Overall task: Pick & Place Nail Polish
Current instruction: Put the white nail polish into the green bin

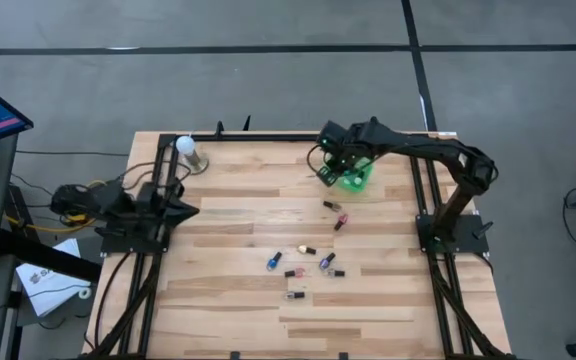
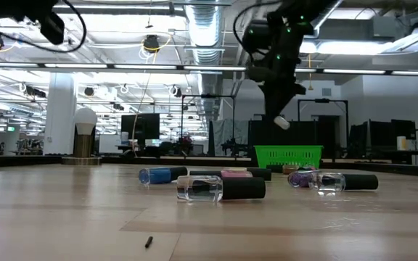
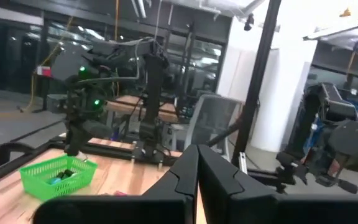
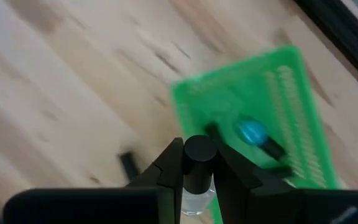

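My right gripper (image 1: 330, 168) hangs over the table's far side, at the left edge of the green basket (image 1: 356, 178), and is shut on a small clear nail polish bottle with a black cap (image 4: 199, 153). The basket (image 4: 260, 106) lies below it, with a blue bottle (image 4: 252, 132) inside. Several more bottles lie on their sides on the table's middle (image 1: 306, 262), also in the low view (image 2: 220, 188). My left gripper (image 3: 197, 180) is shut and empty, parked at the table's left edge (image 1: 173, 208). My right gripper pinches the small bottle between its two fingers (image 4: 169, 167), one on each side. The black cap (image 4: 199, 149) stands between the fingertips and the clear glass body (image 4: 197, 200) lies farther back. The fingers point down. The bottle is lifted clear of table and basket (image 2: 282, 123).
A white ball-topped stand (image 1: 188, 150) is at the table's far left corner. Black frame rails run along the left (image 1: 153, 170) and right (image 1: 423, 190) sides. A loose dark bit (image 2: 149, 241) lies near the table's near edge.
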